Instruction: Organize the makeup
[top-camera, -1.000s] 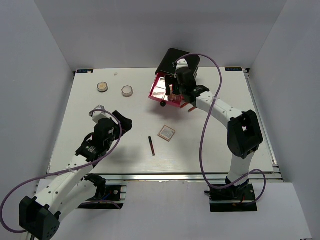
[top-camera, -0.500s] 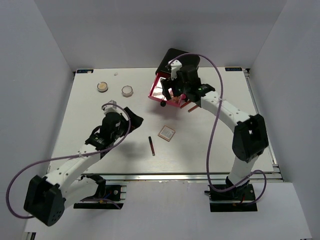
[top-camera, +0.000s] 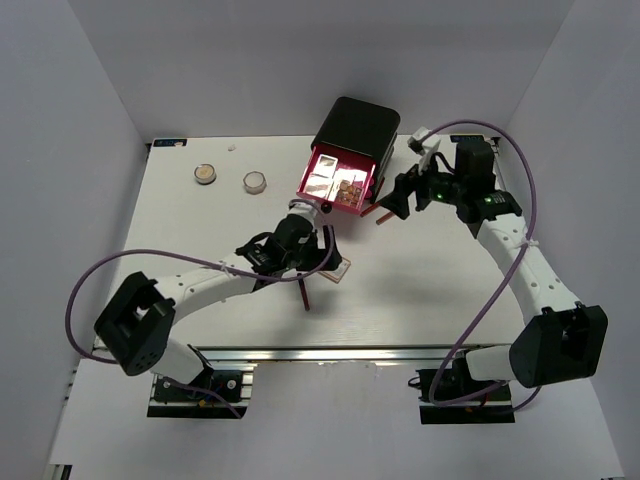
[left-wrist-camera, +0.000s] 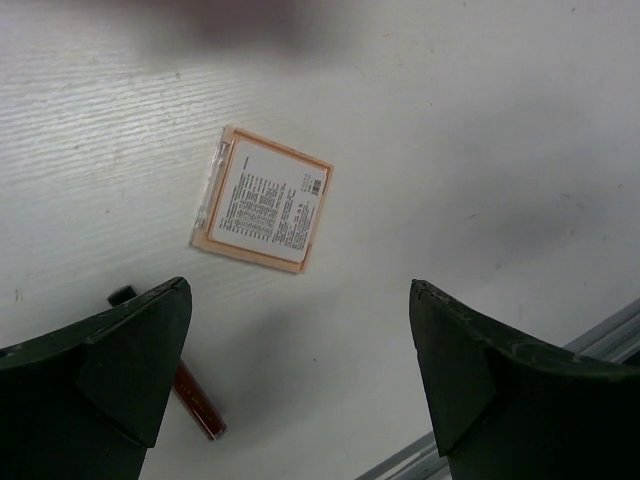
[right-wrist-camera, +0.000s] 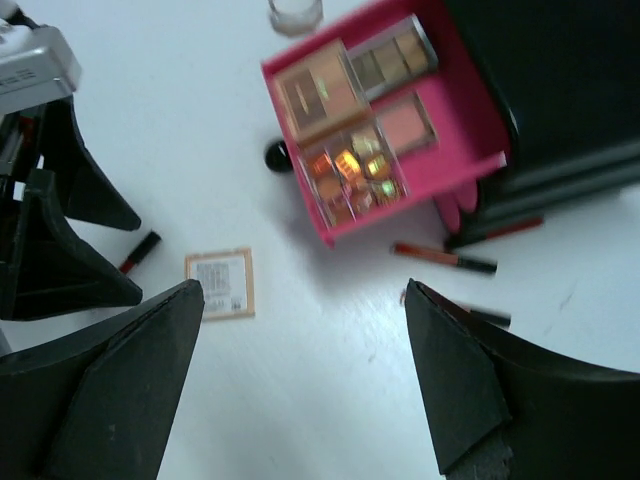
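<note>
Overhead view: we see the left tool (top-camera: 318, 256) extended over the middle of the counter (top-camera: 450, 290). It hovers above the square palette (top-camera: 335, 268), which lies flat with the dark red stick (top-camera: 303, 292) just beside it at 7 o'clock. In the left wrist view the tool's fingers (left-wrist-camera: 110, 370) are spread wide and hold nothing. The palette lies beyond them, printed label up, touching neither.

The right tool (top-camera: 396, 204) hangs at 3 o'clock of the pink drawer (right-wrist-camera: 460, 155), which stands pulled out of the black box (top-camera: 355, 128) at 12 o'clock on the counter. In the right wrist view we find its fingers (right-wrist-camera: 110, 400) likewise parted and empty. The drawer holds several drawer palettes (right-wrist-camera: 350, 130) laid side by side. Thin sticks (right-wrist-camera: 445, 258) lie on the counter just beside the drawer and box, at 5 o'clock of the drawer in the overhead view.

A tan compact (top-camera: 205, 174) and a pale compact (top-camera: 255, 181) sit near each other at 10 o'clock on the counter, well apart from both tools
</note>
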